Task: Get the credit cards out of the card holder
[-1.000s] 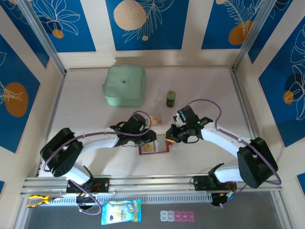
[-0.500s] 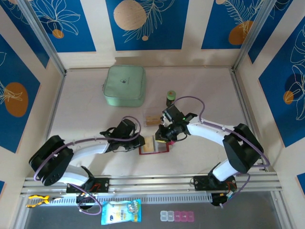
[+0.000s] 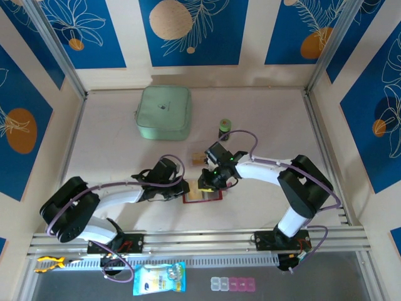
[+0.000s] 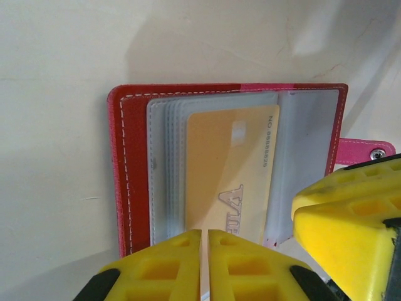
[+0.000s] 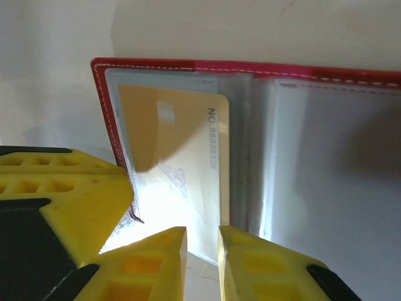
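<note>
Inside the open red card holder (image 4: 133,175) sits a tan credit card (image 4: 229,169).

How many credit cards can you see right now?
2. One orange-tan plastic card sits in a clear pocket of the open red leather-like wallet; another tan card lies on the table just beyond it. More may be hidden in other pockets.

Overhead view: you are looking down on a pale table (image 3: 276,119). A mint-green square case (image 3: 164,112) is lying flat near its far edge. A small dark jar with a green lid (image 3: 224,130) is standing upright to the case's right, apart from it. A blue-and-white packet (image 3: 160,278) and a row of clear and pink small boxes (image 3: 233,284) are lying in front of the near rail (image 3: 200,239).
</note>
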